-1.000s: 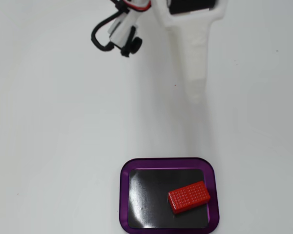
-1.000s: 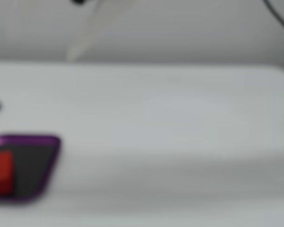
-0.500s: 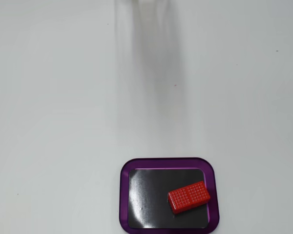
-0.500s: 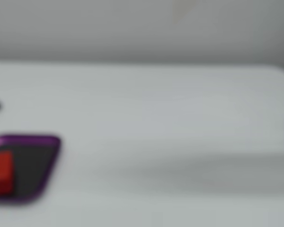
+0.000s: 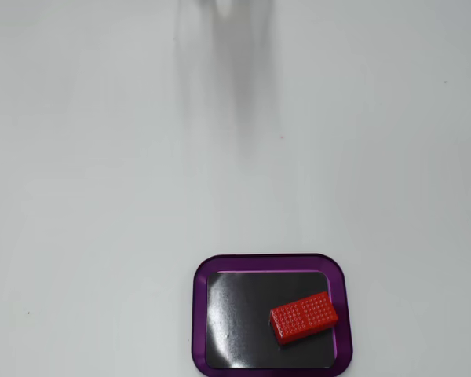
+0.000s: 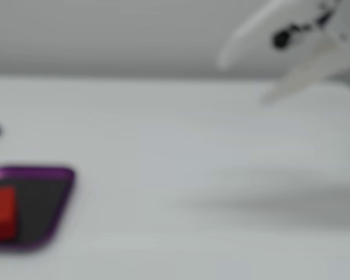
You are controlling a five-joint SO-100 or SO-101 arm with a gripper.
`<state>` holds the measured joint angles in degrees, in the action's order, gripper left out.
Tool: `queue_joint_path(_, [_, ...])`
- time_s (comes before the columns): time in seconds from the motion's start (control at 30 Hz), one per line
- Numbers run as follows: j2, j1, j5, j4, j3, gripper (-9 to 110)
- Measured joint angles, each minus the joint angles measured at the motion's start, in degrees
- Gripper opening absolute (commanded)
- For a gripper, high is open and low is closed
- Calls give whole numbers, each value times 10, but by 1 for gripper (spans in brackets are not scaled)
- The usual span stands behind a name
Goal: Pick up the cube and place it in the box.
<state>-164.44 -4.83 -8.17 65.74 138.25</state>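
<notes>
1. In a fixed view looking down, the box (image 5: 272, 315) is seen at the lower edge of the white bench (image 5: 102, 196), a little right of centre, its purple rim enclosing a shiny black bottom.
2. In the same view, the cube (image 5: 303, 317) is found lying flat inside the box, in its right half, turned at a slant to the rim. Its right end is close to the right rim; whether it touches cannot be told.
3. A soft grey shadow is cast down the bench from the top edge. Only a blurred bit of the hand is shown at that edge in this view.
4. In the other fixed view, low and heavily blurred, the box (image 6: 32, 207) is placed at the far left, cut by the frame edge, and the cube (image 6: 1, 213) is seen inside it as a red patch.
5. At the upper right, the white hand (image 6: 240, 80) is held above the bench, well apart from the box. Two pale fingers are seen spread apart at their tips, with nothing between them.
</notes>
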Motion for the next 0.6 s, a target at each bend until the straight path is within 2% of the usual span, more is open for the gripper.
queue_joint_path(0.2, [-217,2,0,-32,224,21])
queue_joint_path(0.37, [-272,1,0,-23,320,21])
queue_joint_path(0.43, [-272,3,4,-10,343,17])
queue_joint_path(0.57, [-272,3,62,12,368,-2])
queue_joint_path(0.6, [-272,3,80,13,371,0])
